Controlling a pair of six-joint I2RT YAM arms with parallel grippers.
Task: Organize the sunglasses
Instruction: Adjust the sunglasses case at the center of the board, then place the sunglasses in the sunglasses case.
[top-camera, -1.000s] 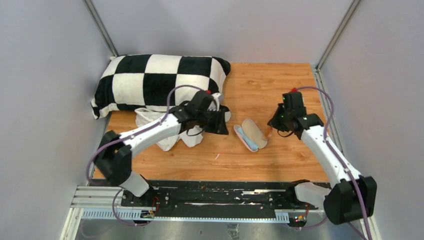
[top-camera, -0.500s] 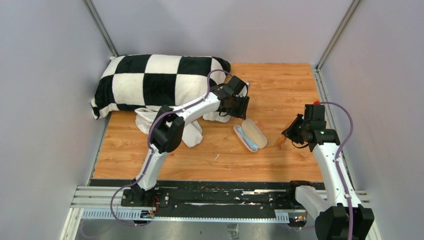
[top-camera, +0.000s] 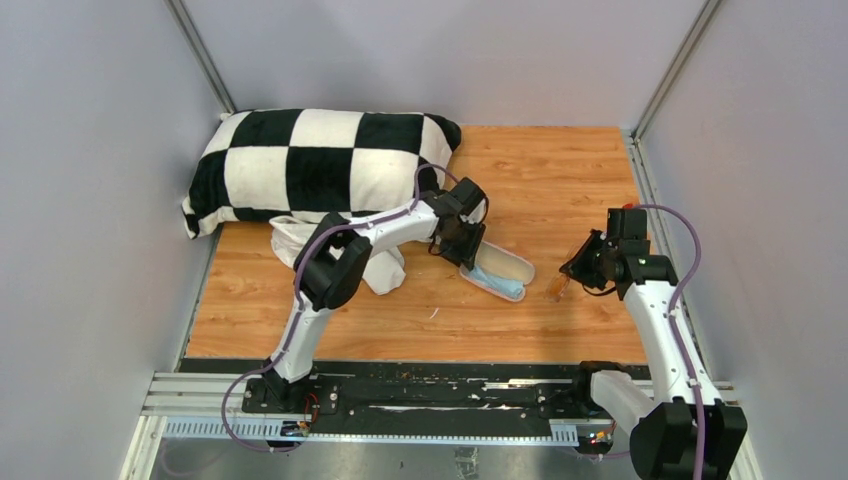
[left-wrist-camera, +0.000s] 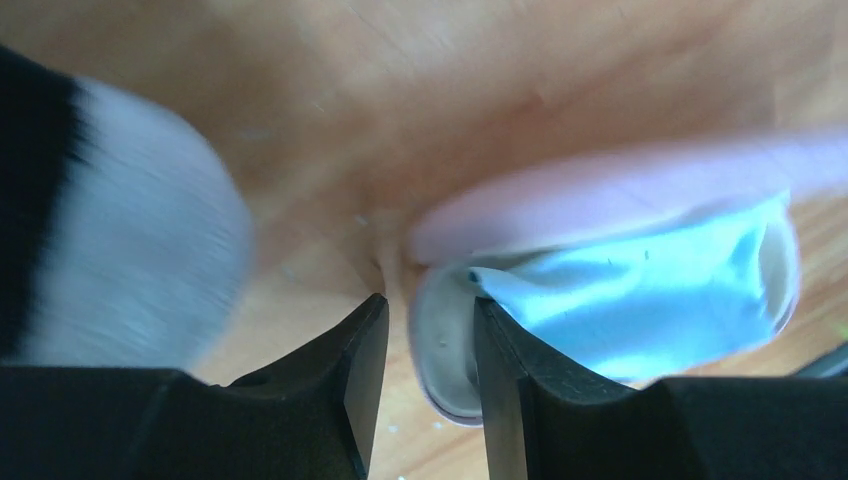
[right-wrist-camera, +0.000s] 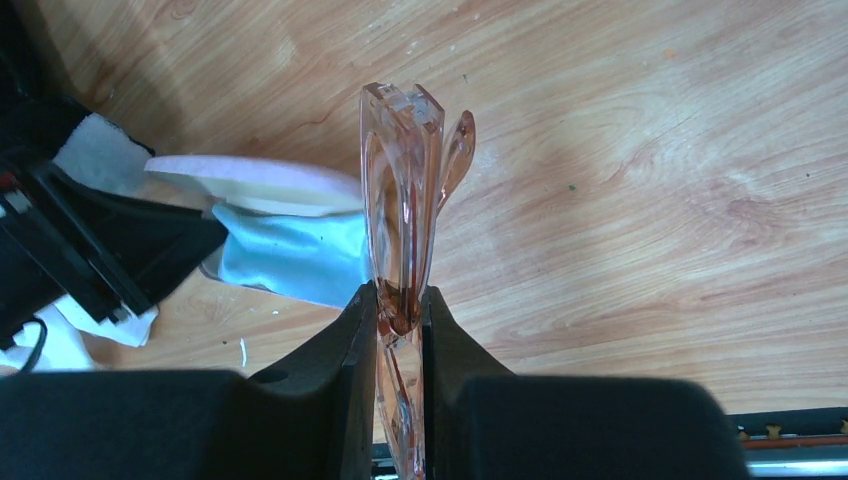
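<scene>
The right gripper (right-wrist-camera: 398, 295) has its jaws closed nearly together on the sunglasses (right-wrist-camera: 400, 190), a folded pair with a clear, rose-tinted frame. The frame stands on edge between the two fingers and juts out past their tips. In the top view the right gripper (top-camera: 572, 272) hangs over the right part of the tabletop (top-camera: 560, 180), and the sunglasses (top-camera: 558, 288) show as a small amber sliver at its lower tip, well above the wood. They do not touch it.

The pink case (top-camera: 505, 268) lies open near the middle of the tabletop, at about 9 o'clock from the sunglasses and apart from them. Its cream inside faces up, and a light-blue cloth (top-camera: 503, 286) lies in it. The left gripper (top-camera: 462, 245) is down at the case's 10 o'clock end.

In the blurred left wrist view the jaws stand partly open astride the end rim of the case (left-wrist-camera: 600, 190). One finger is on the inside next to the cloth (left-wrist-camera: 640, 300), and the other is outside with a strip of bare wood showing between it and the rim.

A black-and-white checked pillow (top-camera: 320, 160) fills the 10 o'clock corner of the tabletop. A crumpled white cloth (top-camera: 300, 245) lies just in front of it, under the left arm.
</scene>
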